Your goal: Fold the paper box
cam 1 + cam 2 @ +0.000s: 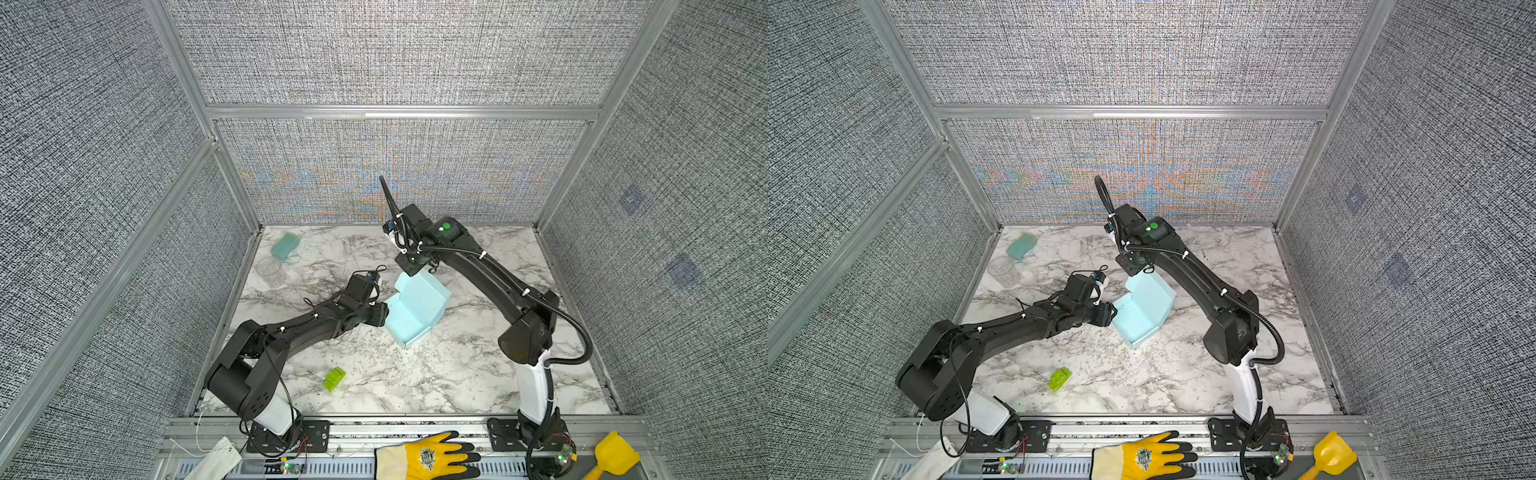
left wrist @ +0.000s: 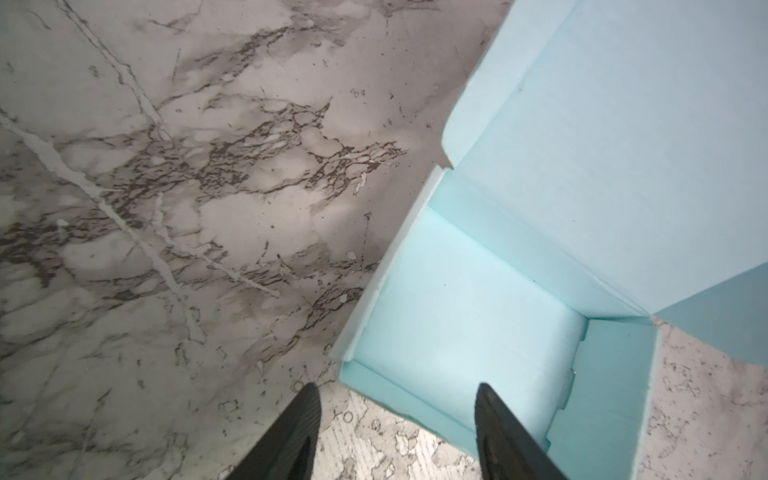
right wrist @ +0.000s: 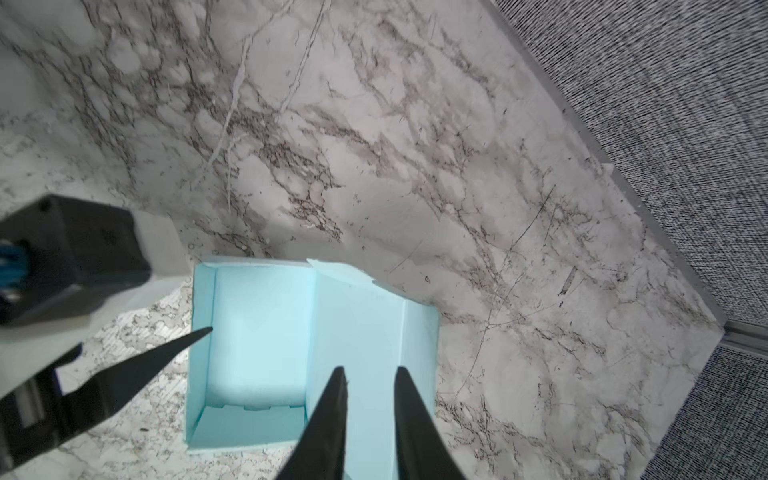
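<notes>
Paper box (image 1: 415,309): smooth matt pale-blue card. Counter (image 1: 436,374): marble-patterned, glossy. My right pincer (image 3: 369,370): matt black plastic. Walls (image 1: 395,54): coarse woven grey cloth; metal frame (image 1: 403,111).

Bright even light; moiré on back wall (image 1: 374,183); wrist views soft.

Quick headcount, folks: two black robot arms, so a left arm (image 1: 299,332) and a right arm (image 1: 490,282). Then just one of everything else: one light-blue paper box (image 1: 415,309), one lime-green toy brick (image 1: 334,379), one teal sponge (image 1: 285,245), one clear plastic cup (image 1: 269,266), one yellow-and-black work glove (image 1: 424,457), one yellow plastic scoop (image 1: 614,457).
</notes>
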